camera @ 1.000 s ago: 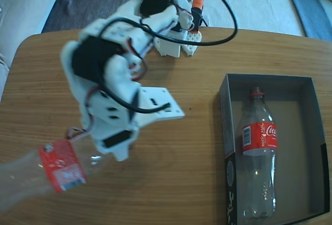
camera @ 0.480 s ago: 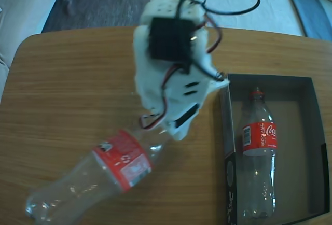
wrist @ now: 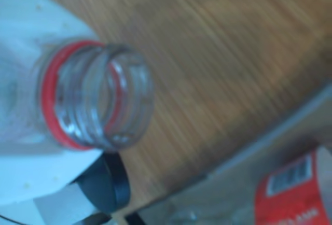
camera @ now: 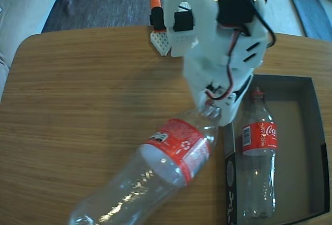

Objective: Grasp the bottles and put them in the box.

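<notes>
My white gripper [camera: 217, 112] is shut on the neck of a clear Coca-Cola bottle [camera: 161, 165], which hangs slanted above the wooden table, its base low at the left in the fixed view. In the wrist view the open threaded mouth and red neck ring of that bottle [wrist: 96, 98] sit between white fingers [wrist: 31, 43]. A second bottle [camera: 258, 152] with a red label lies inside the dark grey box [camera: 317, 131] at the right, cap toward the far wall. The held neck is right beside the box's left wall. A box edge [wrist: 270, 142] and a red label [wrist: 295, 188] show in the wrist view.
The arm's white base with an orange part [camera: 166, 28] stands at the far table edge. The wooden table [camera: 78, 95] stretches wide to the left of the box. A dark floor and pale rug lie beyond the table.
The arm has swung right across the table, carrying the bottle from the front left corner to the box's left wall. The bottle in the box has not moved.
</notes>
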Robot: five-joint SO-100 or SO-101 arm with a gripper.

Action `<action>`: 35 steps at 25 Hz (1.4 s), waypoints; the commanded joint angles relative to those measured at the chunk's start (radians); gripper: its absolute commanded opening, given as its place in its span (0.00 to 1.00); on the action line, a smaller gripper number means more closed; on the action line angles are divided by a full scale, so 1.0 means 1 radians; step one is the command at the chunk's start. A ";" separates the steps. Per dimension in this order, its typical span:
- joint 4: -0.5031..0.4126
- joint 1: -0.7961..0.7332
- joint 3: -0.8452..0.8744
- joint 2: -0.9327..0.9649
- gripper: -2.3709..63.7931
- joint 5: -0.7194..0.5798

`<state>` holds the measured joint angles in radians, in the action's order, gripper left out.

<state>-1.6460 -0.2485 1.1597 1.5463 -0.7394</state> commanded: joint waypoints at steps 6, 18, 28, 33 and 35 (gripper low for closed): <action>-0.069 -0.229 -0.017 0.120 0.03 0.109; -0.064 -0.546 -0.117 0.094 0.03 0.179; -0.061 -0.713 -0.285 -0.127 0.03 0.173; -0.066 -0.758 -0.413 -0.249 0.03 0.169; -0.066 -0.775 -0.443 -0.291 0.03 0.169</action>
<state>-1.6460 -1.0140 0.7961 1.2579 -0.5660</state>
